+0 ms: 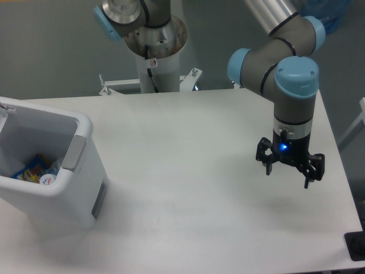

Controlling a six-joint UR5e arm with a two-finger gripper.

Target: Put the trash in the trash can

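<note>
Smooth white plastic trash can (pixel 80 171) on matt white table (pixel 188 217).

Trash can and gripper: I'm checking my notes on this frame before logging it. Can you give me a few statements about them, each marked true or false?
1. The gripper is open and holds nothing. True.
2. The gripper hangs directly over the trash can. False: it is over the right part of the table, far from the can at the left.
3. The trash can has items inside. True: colourful items lie at its bottom.
4. A crushed bottle lies on the table under the gripper. False: only bare tabletop shows there.
5. The trash can is tipped over. False: it stands upright, opening up.
</note>
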